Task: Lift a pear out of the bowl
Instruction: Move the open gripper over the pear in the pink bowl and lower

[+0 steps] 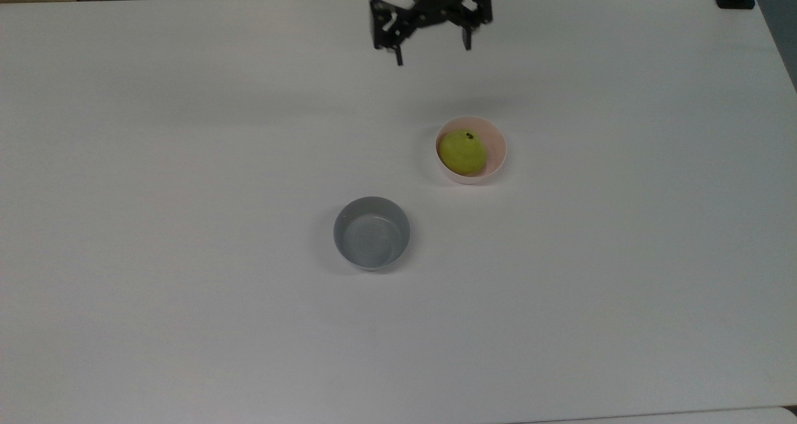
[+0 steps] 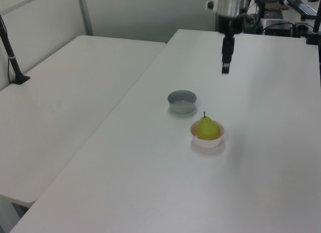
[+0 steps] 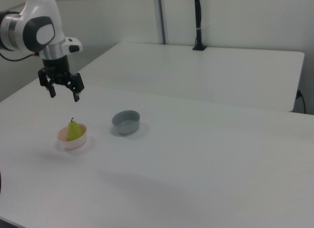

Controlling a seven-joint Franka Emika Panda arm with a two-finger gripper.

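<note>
On the white table (image 1: 187,162), near its middle: pink bowl (image 1: 495,157) with the pear (image 1: 462,152) sitting inside, stem (image 2: 204,114) up. Pear untouched, resting against the bowl's wall on the top view's left, filling most of the bowl.

Relative to the bowl: grey bowl (image 1: 372,232) near, toward the top view's lower left, apart from it and with nothing in it. Same pair in the left view, grey bowl (image 2: 182,101) just behind and left of the pink bowl (image 2: 206,140); in the right view, grey bowl (image 3: 126,122) to the right of the pink bowl (image 3: 72,138).

Relative to the bowl: gripper (image 1: 433,49) up in the air, well apart, toward the top view's upper edge and slightly left. Fingers (image 1: 398,53) spread wide, pointing down, nothing between them. Seen in the right view as well, gripper (image 3: 64,93) hanging above and a little left of the pear (image 3: 73,130), clear of the stem. Edge-on in the left view, gripper (image 2: 225,67) above the table beyond the bowl.

Second table (image 2: 65,107) alongside, on the left view's left, with a dark post (image 2: 11,54) standing on it.
</note>
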